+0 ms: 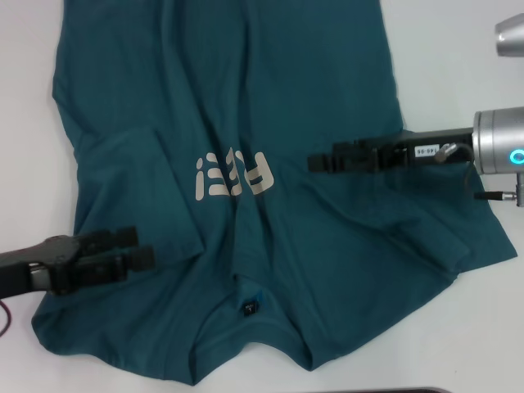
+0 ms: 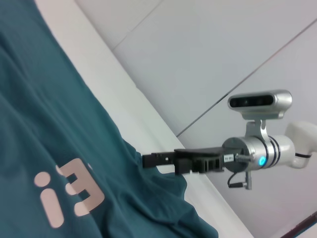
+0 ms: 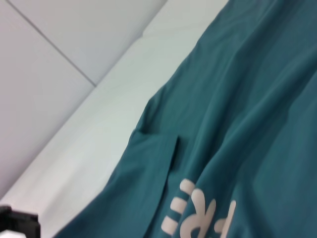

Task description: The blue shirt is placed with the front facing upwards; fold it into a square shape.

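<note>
The blue shirt [image 1: 246, 164] carries pale beige block lettering [image 1: 233, 174] across its chest. In the head view the word reads upside down, so only part of it can be made out. In the left wrist view its end shows as what looks like an "E" followed by an exclamation mark. In the right wrist view the letters "P" and "R" and part of an "E" show. The whole word cannot be read with certainty.

A small white label [image 1: 426, 151] sits on the right arm just behind the right pincer [image 1: 315, 162]. Its dark print is too small to read.

The small black tag [image 1: 249, 307] inside the collar shows no legible text.
</note>
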Action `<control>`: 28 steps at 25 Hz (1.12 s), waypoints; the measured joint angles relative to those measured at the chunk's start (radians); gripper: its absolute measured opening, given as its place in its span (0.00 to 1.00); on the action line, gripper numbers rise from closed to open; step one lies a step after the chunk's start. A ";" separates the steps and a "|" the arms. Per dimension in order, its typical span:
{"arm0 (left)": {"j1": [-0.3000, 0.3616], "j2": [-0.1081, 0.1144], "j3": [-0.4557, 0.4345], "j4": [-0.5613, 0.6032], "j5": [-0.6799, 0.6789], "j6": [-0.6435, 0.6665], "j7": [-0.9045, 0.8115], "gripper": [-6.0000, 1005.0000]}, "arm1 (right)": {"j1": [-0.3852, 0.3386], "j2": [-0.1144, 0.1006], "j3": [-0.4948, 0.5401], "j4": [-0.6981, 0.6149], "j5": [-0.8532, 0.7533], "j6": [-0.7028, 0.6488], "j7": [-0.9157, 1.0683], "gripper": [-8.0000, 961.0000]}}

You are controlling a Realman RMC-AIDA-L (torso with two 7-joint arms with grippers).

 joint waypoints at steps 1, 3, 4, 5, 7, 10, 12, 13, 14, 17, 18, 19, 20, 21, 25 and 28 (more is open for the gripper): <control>0.000 -0.011 0.003 0.000 0.000 -0.006 0.030 0.96 | 0.000 0.002 0.035 0.000 0.001 -0.001 0.012 0.87; -0.003 -0.015 0.005 0.000 0.000 -0.009 0.037 0.96 | 0.000 0.002 0.051 0.000 0.001 -0.003 0.021 0.87; -0.007 -0.016 0.006 0.001 0.002 -0.012 0.035 0.96 | 0.000 0.001 0.062 0.001 0.001 -0.006 0.031 0.87; -0.011 -0.015 0.006 0.004 0.003 -0.015 0.028 0.96 | 0.000 -0.004 0.070 0.001 0.001 -0.016 0.040 0.87; -0.017 -0.004 0.000 0.017 0.000 -0.018 0.003 0.96 | -0.003 -0.018 0.084 0.001 0.001 -0.045 0.053 0.87; -0.019 0.015 -0.020 0.031 -0.022 -0.021 -0.029 0.95 | -0.019 -0.050 0.115 -0.005 0.001 -0.119 0.082 0.87; -0.017 0.022 -0.050 0.034 -0.034 -0.029 -0.045 0.95 | -0.036 -0.084 0.131 -0.011 -0.002 -0.177 0.118 0.87; -0.016 0.023 -0.062 0.035 -0.040 -0.032 -0.049 0.95 | -0.046 -0.107 0.135 -0.012 -0.006 -0.201 0.143 0.86; -0.014 0.025 -0.070 0.035 -0.049 -0.034 -0.055 0.95 | -0.054 -0.127 0.137 -0.013 -0.010 -0.214 0.166 0.86; -0.010 0.025 -0.072 0.036 -0.075 -0.035 -0.067 0.95 | -0.086 -0.190 0.143 -0.024 -0.034 -0.236 0.259 0.86; -0.010 0.023 -0.072 0.036 -0.078 -0.035 -0.071 0.95 | -0.093 -0.199 0.148 -0.033 -0.045 -0.239 0.281 0.86; -0.010 0.021 -0.072 0.036 -0.078 -0.035 -0.077 0.95 | -0.101 -0.207 0.159 -0.052 -0.067 -0.241 0.309 0.86; -0.011 0.019 -0.072 0.037 -0.079 -0.037 -0.083 0.95 | -0.108 -0.210 0.171 -0.072 -0.093 -0.243 0.336 0.86; -0.012 0.018 -0.072 0.037 -0.079 -0.039 -0.088 0.95 | -0.112 -0.211 0.182 -0.088 -0.121 -0.244 0.354 0.86; -0.011 0.017 -0.072 0.038 -0.083 -0.042 -0.102 0.95 | -0.110 -0.212 0.223 -0.115 -0.217 -0.259 0.389 0.86; -0.010 0.018 -0.073 0.038 -0.087 -0.042 -0.112 0.94 | -0.101 -0.215 0.240 -0.116 -0.254 -0.270 0.394 0.86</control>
